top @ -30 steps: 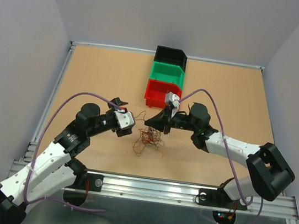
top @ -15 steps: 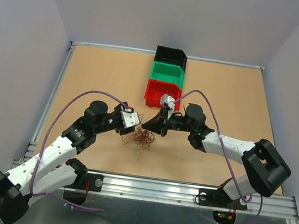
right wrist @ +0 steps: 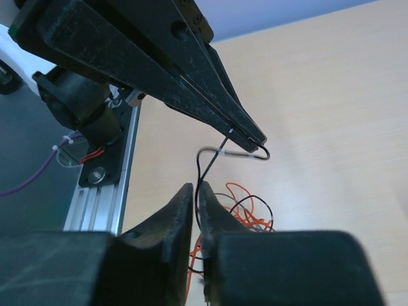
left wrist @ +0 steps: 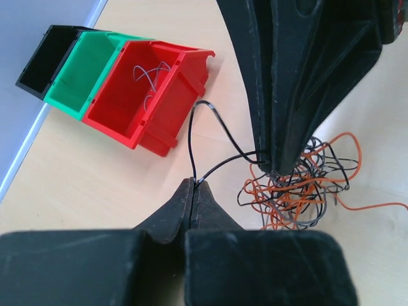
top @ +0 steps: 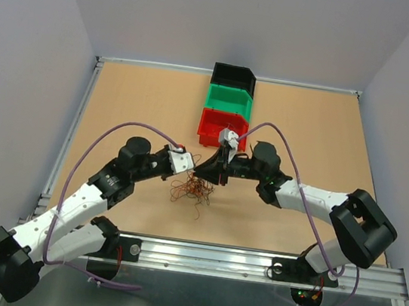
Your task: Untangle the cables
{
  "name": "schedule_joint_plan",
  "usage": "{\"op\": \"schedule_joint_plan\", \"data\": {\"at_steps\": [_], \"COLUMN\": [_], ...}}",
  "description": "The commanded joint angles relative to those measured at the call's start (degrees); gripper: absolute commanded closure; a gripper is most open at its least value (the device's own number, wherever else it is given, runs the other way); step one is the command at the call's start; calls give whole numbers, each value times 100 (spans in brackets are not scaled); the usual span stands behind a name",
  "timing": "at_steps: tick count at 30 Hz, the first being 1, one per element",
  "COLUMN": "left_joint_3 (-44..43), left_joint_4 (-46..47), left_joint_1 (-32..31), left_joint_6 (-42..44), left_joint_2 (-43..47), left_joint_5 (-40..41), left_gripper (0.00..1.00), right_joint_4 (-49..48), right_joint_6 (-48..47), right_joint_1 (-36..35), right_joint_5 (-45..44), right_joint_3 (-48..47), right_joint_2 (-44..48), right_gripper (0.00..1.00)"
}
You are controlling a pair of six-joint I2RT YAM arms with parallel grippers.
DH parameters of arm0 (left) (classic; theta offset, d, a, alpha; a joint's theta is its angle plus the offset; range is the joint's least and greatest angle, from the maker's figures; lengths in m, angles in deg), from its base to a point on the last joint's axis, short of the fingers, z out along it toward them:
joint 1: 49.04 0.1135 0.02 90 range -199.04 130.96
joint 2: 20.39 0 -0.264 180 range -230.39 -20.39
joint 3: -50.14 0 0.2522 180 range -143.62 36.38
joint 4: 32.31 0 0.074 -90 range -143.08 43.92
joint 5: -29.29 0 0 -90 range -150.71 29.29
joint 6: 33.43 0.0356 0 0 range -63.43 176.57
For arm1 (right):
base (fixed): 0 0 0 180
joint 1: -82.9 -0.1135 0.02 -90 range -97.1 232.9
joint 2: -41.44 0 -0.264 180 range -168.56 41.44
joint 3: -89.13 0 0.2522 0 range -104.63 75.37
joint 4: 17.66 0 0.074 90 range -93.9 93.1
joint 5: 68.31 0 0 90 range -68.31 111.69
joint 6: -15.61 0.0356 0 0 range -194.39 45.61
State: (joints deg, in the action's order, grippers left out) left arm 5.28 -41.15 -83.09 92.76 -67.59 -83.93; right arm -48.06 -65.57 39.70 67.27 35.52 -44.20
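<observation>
The cables (top: pixel 193 191) are a small clump of thin orange, grey and black wires (left wrist: pixel 306 188) hanging above the wooden table between both arms. My left gripper (left wrist: pixel 193 183) is shut on one black wire (left wrist: pixel 192 137) that loops out of the clump; from above it (top: pixel 189 171) sits at the clump's upper left. My right gripper (right wrist: pixel 194 188) has its jaws a little apart, and the same black wire (right wrist: pixel 207 159) runs through the gap. Its fingers (left wrist: pixel 280 95) point sideways over the top of the clump, close to the left gripper (right wrist: pixel 255 137).
Three bins stand in a row behind the clump: red (top: pixel 221 129) nearest, then green (top: pixel 229 102), then black (top: pixel 233 77). A thin grey wire (left wrist: pixel 150 73) lies in the red bin (left wrist: pixel 143 95). The metal rail (top: pixel 213 257) runs along the near edge.
My left gripper has moved right to the clump and shut on the black wire. The right gripper, shut before, has parted its jaws slightly. The clump has shifted a little to the left.
</observation>
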Motion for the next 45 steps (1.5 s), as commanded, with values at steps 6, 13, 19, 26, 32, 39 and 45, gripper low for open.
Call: {"op": "schedule_joint_plan", "data": {"at_steps": [6, 13, 19, 26, 32, 39, 45], "left_joint_3": [-1336, -3849, -6082, -6227, -4838, -4529, -4169], "left_joint_4": [317, -483, -528, 165, 1176, 1782, 3107], "left_joint_1": [-15, -41, -50, -50, -50, -41, -41], "left_joint_6": [-744, -1332, -2141, -2686, -2626, -1870, -693], "left_joint_2": [-105, -1219, -1687, -1031, -133, 334, 536], "left_joint_5": [-51, -719, 1980, 3534, 4676, 5854, 6619], "left_gripper": [100, 100, 100, 100, 100, 100, 100], "right_joint_4": [-295, -295, -304, -312, -242, 986, 2727], "right_joint_6": [-91, 129, 102, 216, 594, 990, 1447], "right_joint_1": [-66, -66, -57, -57, -57, -57, -57], "right_joint_5": [-287, -260, -532, -1033, -1602, -3760, -6530], "right_joint_3": [-751, -1463, -1333, -727, -76, 259, -92], "right_joint_2": [-592, -1375, -1219, -455, 677, 1805, 2508], "right_gripper": [50, 70, 68, 82, 96, 91, 99]}}
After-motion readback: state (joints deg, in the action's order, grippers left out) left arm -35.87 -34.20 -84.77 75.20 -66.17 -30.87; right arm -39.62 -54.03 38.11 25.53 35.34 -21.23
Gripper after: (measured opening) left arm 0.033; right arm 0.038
